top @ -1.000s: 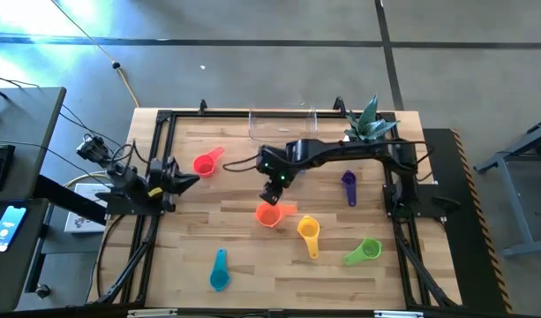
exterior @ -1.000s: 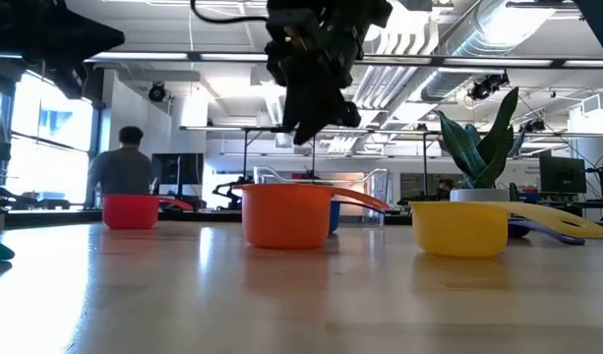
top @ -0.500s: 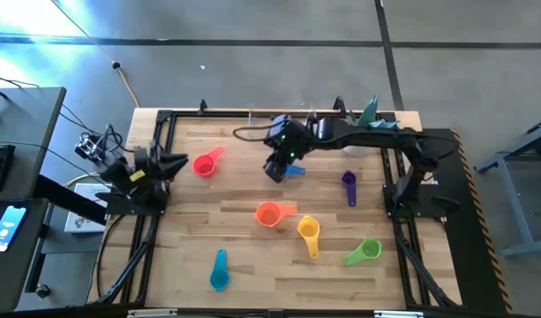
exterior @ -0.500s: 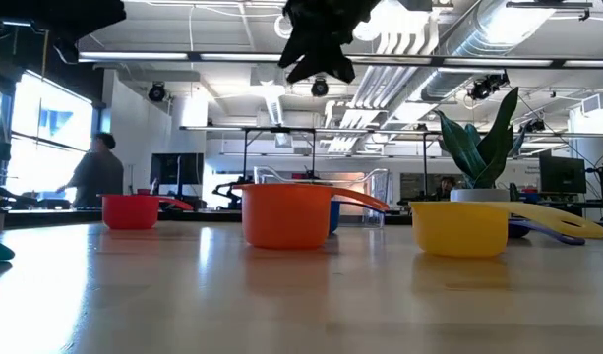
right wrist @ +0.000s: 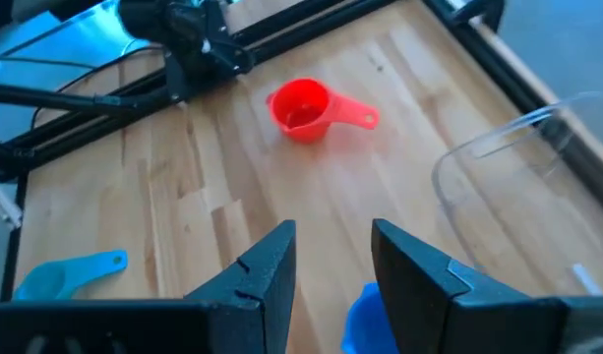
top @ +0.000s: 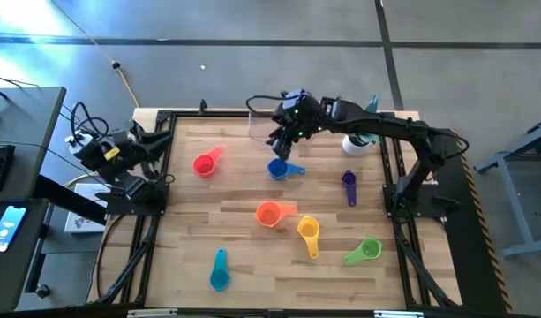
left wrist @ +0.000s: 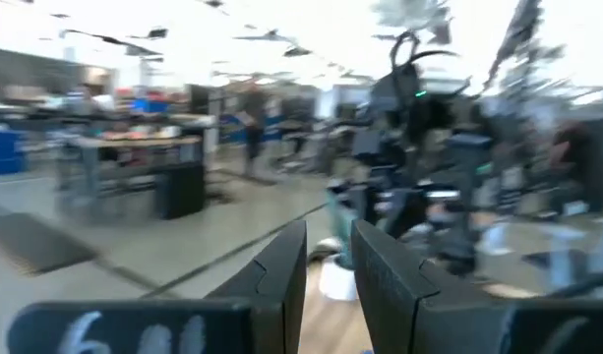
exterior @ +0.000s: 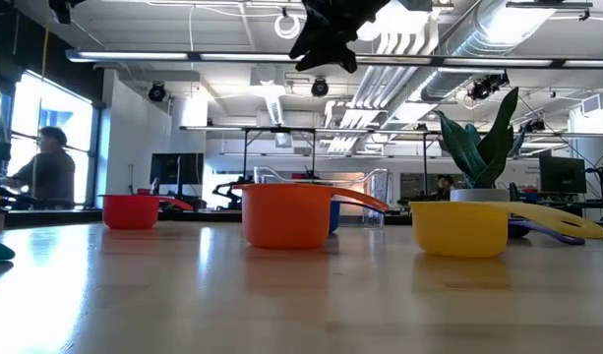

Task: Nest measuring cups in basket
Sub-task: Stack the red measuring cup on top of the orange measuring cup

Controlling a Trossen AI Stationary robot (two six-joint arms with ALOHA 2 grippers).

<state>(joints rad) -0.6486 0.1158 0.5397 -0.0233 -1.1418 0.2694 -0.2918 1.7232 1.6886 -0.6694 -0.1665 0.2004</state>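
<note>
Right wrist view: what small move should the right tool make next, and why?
Probably lower the right tool, which is open and empty, onto the blue cup just beneath it. That cup lies on the table closest to the basket, which appears to hold no cups yet.

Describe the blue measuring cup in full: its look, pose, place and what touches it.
The blue measuring cup is a small scoop of glossy plastic with a round bowl and a short flat handle. In the high view it sits upright on the wooden table, bowl open upward, handle pointing toward the right arm's side. It lies just in front of the clear basket, not in it. The right gripper hangs above with open jaws, not touching it. In the low view the orange cup mostly hides it.
</note>
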